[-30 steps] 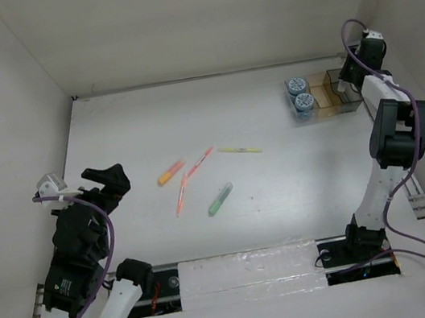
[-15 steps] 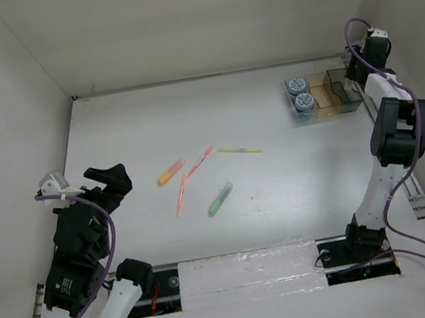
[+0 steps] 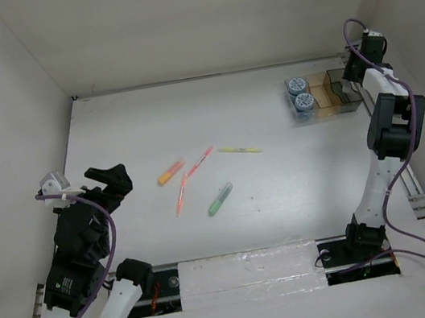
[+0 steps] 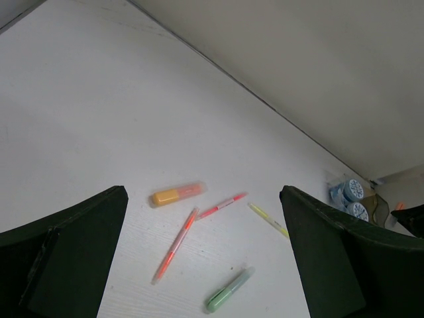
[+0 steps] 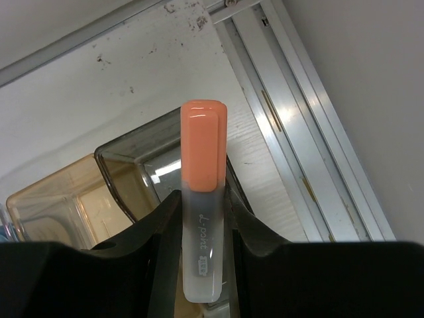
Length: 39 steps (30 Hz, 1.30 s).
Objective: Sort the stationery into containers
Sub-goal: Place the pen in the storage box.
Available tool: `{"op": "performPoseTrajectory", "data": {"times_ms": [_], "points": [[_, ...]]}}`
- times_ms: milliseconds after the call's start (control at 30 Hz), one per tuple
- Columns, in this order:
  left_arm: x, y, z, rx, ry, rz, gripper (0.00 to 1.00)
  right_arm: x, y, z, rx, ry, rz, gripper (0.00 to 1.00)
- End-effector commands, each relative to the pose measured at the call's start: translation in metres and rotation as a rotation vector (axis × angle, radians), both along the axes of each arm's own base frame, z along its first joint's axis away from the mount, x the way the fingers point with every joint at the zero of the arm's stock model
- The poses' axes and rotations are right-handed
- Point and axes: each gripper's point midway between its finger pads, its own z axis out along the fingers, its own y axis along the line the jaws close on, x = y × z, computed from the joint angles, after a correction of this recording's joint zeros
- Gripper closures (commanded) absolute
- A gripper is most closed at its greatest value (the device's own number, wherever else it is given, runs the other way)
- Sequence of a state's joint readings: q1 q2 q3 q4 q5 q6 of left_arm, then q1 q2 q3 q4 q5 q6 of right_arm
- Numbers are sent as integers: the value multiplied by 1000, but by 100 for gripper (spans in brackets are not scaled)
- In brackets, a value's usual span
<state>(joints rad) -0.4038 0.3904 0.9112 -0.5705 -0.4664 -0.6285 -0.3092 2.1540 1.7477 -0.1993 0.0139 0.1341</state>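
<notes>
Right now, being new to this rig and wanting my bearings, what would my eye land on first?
First, the orange-capped marker clamped in the right gripper, poised over the clear organiser at the far right corner of the table. Next, the two blue-and-white pots sitting at the organiser's left end. Then the five loose pens scattered mid-table, ahead of the open left gripper.

Robot lab test cell, bare white table (image 3: 287, 212) boxed in by plain white panel walls (image 3: 196, 15) on three sides, left arm (image 3: 78, 255) and right arm (image 3: 393, 125) bolted at its near edge, purple cables (image 3: 110, 225) trailing from both, aluminium rail (image 5: 291, 112) along the right side.
</notes>
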Motion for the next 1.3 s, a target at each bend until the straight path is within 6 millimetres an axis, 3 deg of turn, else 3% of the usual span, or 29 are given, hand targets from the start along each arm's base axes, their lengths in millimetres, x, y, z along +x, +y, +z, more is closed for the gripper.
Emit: {"op": "performPoseTrajectory", "data": {"times_ms": [0, 433, 700, 1033, 1133, 1267], "points": [[4, -2, 8, 0, -31, -5, 0, 5, -2, 15, -9, -31, 16, 98], [2, -1, 9, -4, -40, -5, 0, -2, 3, 12, 5, 2, 37, 90], [0, 0, 11, -8, -48, -5, 0, -7, 9, 7, 5, 23, 37, 63], [0, 0, 11, -8, -48, -5, 0, -11, 11, 7, 18, 14, 27, 47], [0, 0, 11, -8, -48, -5, 0, -8, 15, 20, 7, -20, 36, 45], [0, 0, 11, -8, -48, -5, 0, 0, 38, 55, 7, -88, 83, 42]]}}
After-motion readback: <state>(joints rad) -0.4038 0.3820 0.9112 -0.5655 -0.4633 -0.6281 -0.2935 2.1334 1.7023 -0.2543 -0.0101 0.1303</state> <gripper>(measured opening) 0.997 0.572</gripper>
